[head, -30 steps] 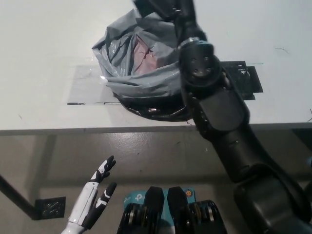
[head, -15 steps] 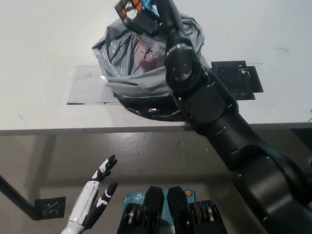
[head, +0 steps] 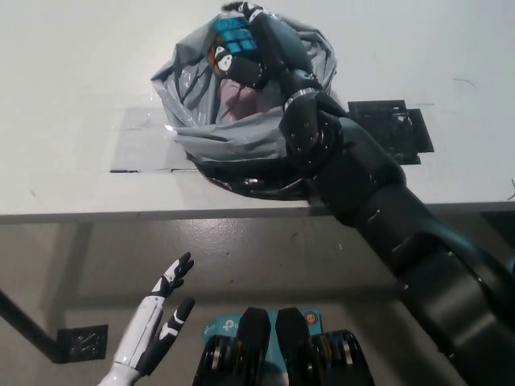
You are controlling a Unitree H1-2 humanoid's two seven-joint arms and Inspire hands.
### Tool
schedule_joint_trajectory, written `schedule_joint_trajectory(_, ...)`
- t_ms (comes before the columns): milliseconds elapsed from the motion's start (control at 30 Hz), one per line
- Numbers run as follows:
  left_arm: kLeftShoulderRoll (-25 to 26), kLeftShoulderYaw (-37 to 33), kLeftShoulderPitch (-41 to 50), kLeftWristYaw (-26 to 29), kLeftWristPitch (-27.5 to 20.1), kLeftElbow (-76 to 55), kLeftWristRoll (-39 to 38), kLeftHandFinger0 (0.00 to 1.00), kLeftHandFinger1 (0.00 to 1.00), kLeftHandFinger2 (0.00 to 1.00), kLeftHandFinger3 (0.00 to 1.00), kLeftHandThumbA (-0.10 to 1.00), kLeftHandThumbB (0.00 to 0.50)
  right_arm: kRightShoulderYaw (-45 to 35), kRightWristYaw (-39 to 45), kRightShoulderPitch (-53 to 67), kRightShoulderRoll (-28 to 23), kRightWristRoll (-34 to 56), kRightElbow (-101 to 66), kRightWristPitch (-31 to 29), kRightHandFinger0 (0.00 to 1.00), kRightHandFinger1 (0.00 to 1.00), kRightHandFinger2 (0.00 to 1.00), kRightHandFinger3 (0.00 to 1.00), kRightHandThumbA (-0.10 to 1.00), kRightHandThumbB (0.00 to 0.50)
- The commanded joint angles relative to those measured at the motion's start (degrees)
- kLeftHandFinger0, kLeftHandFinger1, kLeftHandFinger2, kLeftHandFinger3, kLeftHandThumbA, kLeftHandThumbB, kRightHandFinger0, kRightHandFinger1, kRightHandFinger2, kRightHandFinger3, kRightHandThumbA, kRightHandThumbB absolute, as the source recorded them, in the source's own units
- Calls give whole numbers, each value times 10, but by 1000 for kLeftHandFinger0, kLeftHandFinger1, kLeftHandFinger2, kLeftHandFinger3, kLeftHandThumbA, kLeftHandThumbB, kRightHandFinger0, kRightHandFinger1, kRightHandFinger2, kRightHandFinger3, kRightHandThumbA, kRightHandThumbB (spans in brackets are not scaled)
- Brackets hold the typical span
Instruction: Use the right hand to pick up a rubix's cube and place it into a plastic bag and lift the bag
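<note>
From the head camera, looking steeply down, we see our black right hand (head: 256, 50) at about twelve o'clock in the picture, its fingers opening to let go of the rubix's cube (head: 230, 42), which shows blue and orange squares. The cube sits above the open mouth of the grey plastic bag (head: 211, 121), at the bag's far side, not yet resting inside as far as we can tell. We judge the cube to be light, rigid and smooth-faced, so it should drop cleanly as the fingers part; its flat opposite faces are the sound places to hold it. The bag looks thin, soft and crinkly, likely to collapse or slide when touched, and we judge its rolled rim to be the best place to grip for lifting. The bag lies near the front edge of the white table (head: 72, 72), partly on a clear sheet (head: 141, 145) at its nine o'clock. A black plate (head: 394, 129) lies on the table at the bag's three o'clock, partly behind our forearm. Our white left hand (head: 161, 326) rests at seven o'clock, below the table, fingers spread and holding nothing. Nothing blocks the bag's mouth.
</note>
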Motion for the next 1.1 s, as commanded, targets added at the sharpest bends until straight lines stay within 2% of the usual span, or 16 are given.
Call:
schedule_joint_trajectory(0, 4, -1, -12, -4, -8, -11, -8, 1000, 1000, 1000, 1000, 1000, 218, 24, 72, -45, -13, -38, -35, 19, 1000, 1000, 1000, 1000, 804, 478)
schedule_joint_trajectory(133, 4, -2, -11, -5, -1, -16, -6, 1000, 1000, 1000, 1000, 1000, 223, 20, 79, -42, -15, -37, -48, 26, 1000, 1000, 1000, 1000, 842, 499)
schedule_joint_trajectory(300, 5, -1, -12, -8, 1, -18, -6, 1000, 1000, 1000, 1000, 1000, 224, 13, 88, -40, -16, -39, -62, 32, 1000, 1000, 1000, 1000, 849, 500)
schedule_joint_trajectory(333, 5, -1, -13, -6, -4, -15, -4, 1000, 1000, 1000, 1000, 1000, 207, 11, 85, -41, -16, -40, -69, 31, 1000, 1000, 1000, 1000, 836, 489)
schedule_joint_trajectory(433, 8, -2, -15, -5, -10, -11, 1, 1000, 1000, 1000, 1000, 1000, 212, 6, 78, -41, -18, -44, -88, 33, 1000, 1000, 1000, 1000, 868, 484)
schedule_joint_trajectory(467, 9, -2, -14, -7, -7, -13, 2, 1000, 1000, 1000, 1000, 1000, 212, -1, 79, -38, -20, -41, -114, 29, 1000, 1000, 1000, 1000, 897, 462)
schedule_joint_trajectory(500, 9, -3, -14, -7, -6, -13, 2, 1000, 1000, 1000, 1000, 1000, 212, -3, 80, -37, -21, -39, -121, 29, 1000, 1000, 1000, 1000, 899, 461)
schedule_joint_trajectory(567, 10, -3, -13, -7, -8, -11, 3, 1000, 1000, 1000, 1000, 1000, 211, -17, 76, -30, -26, -38, -176, 35, 1000, 1000, 1000, 1000, 883, 440)
schedule_joint_trajectory(633, 10, -4, -13, -7, -9, -10, 4, 1000, 1000, 1000, 1000, 1000, 212, -21, 76, -27, -28, -42, -196, 40, 1000, 1000, 1000, 1000, 879, 438)
schedule_joint_trajectory(700, 11, -4, -13, -9, -6, -12, 3, 1000, 1000, 1000, 1000, 1000, 217, -41, 56, -29, -34, -44, -242, 43, 1000, 1000, 1000, 1000, 851, 409)
schedule_joint_trajectory(800, 12, -5, -14, -9, -7, -11, 3, 1000, 1000, 1000, 1000, 1000, 212, -53, 53, -31, -41, -52, -274, 57, 1000, 1000, 1000, 1000, 876, 404)
schedule_joint_trajectory(833, 12, -5, -15, -8, -8, -10, 4, 1000, 1000, 1000, 1000, 1000, 212, -59, 55, -31, -45, -54, -287, 61, 1000, 1000, 1000, 1000, 880, 373)
schedule_joint_trajectory(900, 12, -6, -13, -8, -7, -11, 5, 1000, 1000, 1000, 1000, 1000, 210, -72, 56, -28, -55, -55, -302, 64, 1000, 1000, 1000, 1000, 850, 399)
schedule_joint_trajectory(1067, 11, -6, -7, -10, -3, -13, -1, 1000, 1000, 1000, 1000, 1000, 220, -90, 49, -10, -71, -58, -295, 59, 1000, 1000, 1000, 1000, 818, 399)
